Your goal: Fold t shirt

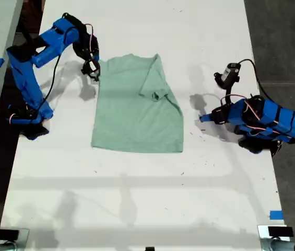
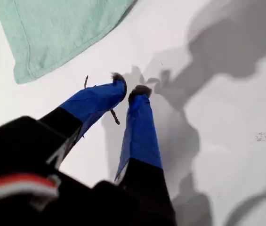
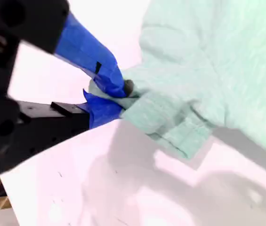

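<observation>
Exterior view: t shirt (image 1: 137, 107) lies mid-table (image 1: 137, 209), one side already folded over the body; the other side apparently unfolded.

First wrist view: my first gripper (image 2: 130, 90) is off the shirt's hem corner, over bare table, its tips nearly together, holding nothing.

Second wrist view: my second gripper (image 3: 118, 96) pinches the shirt's edge, likely a sleeve. Remaining folds outstanding.
</observation>
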